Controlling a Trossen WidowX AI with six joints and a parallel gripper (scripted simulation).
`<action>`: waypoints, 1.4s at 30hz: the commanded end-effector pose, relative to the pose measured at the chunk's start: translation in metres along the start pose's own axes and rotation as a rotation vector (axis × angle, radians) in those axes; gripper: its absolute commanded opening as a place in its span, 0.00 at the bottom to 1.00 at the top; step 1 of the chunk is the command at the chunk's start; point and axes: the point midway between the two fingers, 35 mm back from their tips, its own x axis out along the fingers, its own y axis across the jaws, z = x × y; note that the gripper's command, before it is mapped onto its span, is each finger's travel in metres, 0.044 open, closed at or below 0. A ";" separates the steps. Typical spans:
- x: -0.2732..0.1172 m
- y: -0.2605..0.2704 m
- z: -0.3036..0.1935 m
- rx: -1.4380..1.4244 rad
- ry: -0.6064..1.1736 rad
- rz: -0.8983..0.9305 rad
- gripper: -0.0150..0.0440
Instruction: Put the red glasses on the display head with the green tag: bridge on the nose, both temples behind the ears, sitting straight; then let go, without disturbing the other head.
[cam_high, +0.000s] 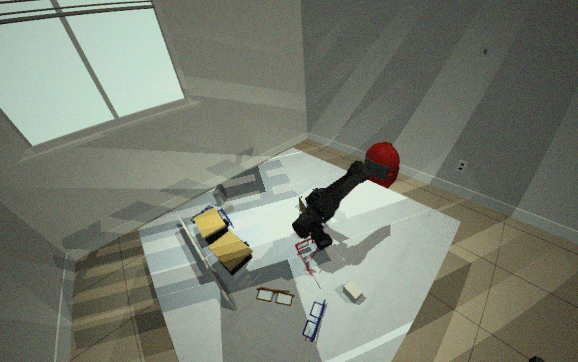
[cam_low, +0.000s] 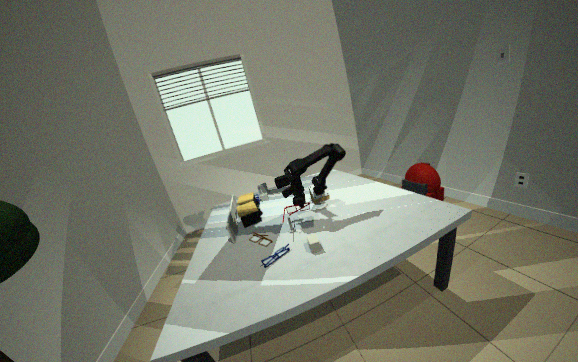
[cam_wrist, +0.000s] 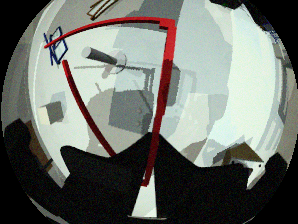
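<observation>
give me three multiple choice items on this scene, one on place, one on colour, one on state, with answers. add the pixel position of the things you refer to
1. Where is the small pale block?
A on the table
B on the floor
C on the window sill

2. What colour are the glasses at the end effector (cam_high: 324, 245) (cam_low: 298, 204) (cam_wrist: 153, 136)?
A green
B red
C yellow

3. The end effector is:
A wide open
B shut on nothing
C shut on the glasses

1 A: the block (cam_high: 353, 291) (cam_low: 315, 243) (cam_wrist: 51, 113) sits on the white tabletop (cam_high: 380, 260) (cam_low: 370, 245)
2 B: the frame (cam_high: 300, 245) (cam_low: 285, 210) (cam_wrist: 169, 55) is red
3 C: its fingers pinch the red frame

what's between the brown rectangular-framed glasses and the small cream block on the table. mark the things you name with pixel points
The blue glasses lie roughly between the brown rectangular-framed glasses (cam_high: 275, 290) (cam_low: 256, 239) and small cream block (cam_high: 353, 290) (cam_low: 314, 244), as the top view shows.
</observation>
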 end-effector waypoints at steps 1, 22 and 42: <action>-0.017 0.002 0.002 -0.005 -0.001 0.007 0.25; -0.039 0.028 0.026 0.268 -0.001 0.010 0.25; -0.028 0.053 0.049 0.516 0.000 0.013 0.25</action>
